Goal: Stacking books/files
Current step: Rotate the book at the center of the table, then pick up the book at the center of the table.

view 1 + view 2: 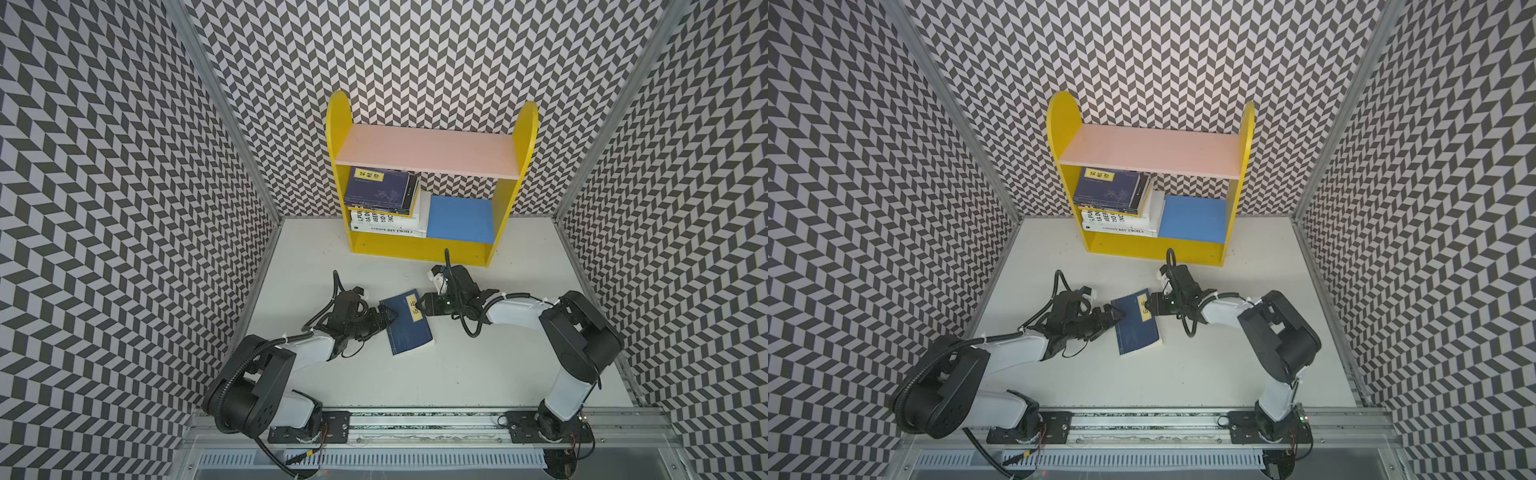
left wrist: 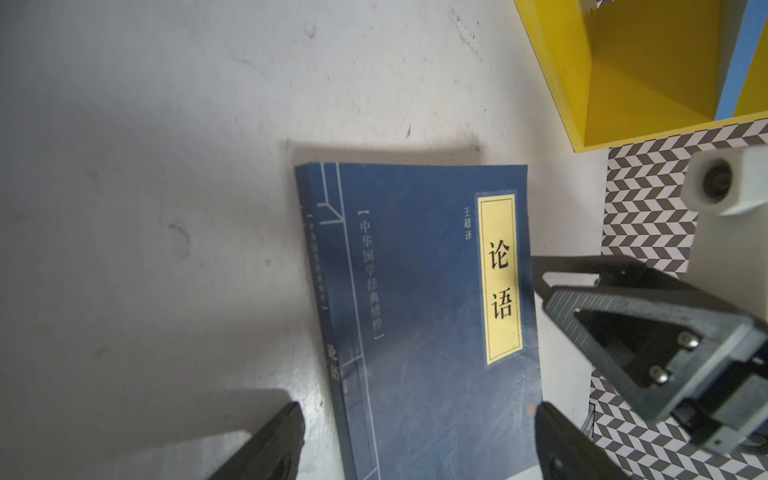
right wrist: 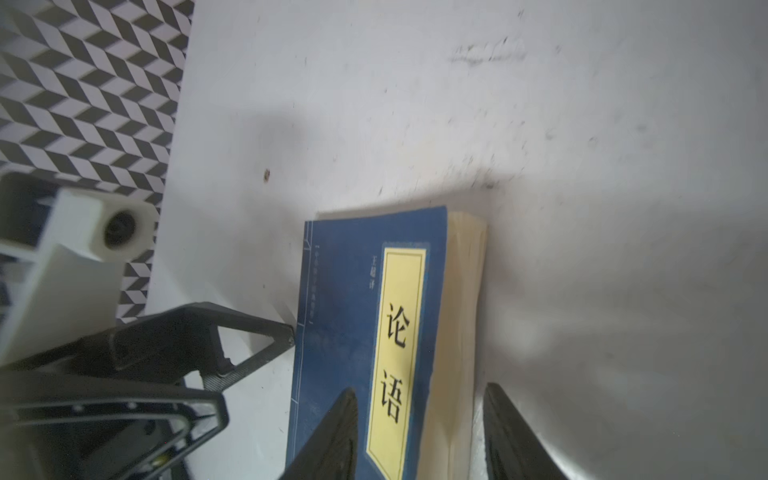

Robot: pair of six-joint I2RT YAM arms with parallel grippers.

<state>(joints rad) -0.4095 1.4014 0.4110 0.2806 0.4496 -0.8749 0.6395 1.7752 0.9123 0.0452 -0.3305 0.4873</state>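
A navy book (image 1: 407, 328) with a yellow title label lies askew on the white table (image 1: 478, 374), seen in both top views (image 1: 1138, 326). My right gripper (image 3: 419, 399) is open around its page edge: one finger over the cover, the other just off the pages. It reaches in from the right (image 1: 424, 305). My left gripper (image 2: 419, 419) is open wide at the book's spine side, with the book (image 2: 415, 291) between its fingers; in a top view it sits at the left edge (image 1: 385, 318). More books (image 1: 380, 195), navy on top of white ones, are stacked in the yellow shelf.
The yellow shelf unit (image 1: 415, 251) stands at the back of the table, with a pink top board (image 1: 428, 149) and a blue panel (image 1: 459, 218) in its lower right. Patterned walls close in on three sides. A metal rail (image 1: 415, 419) runs along the front.
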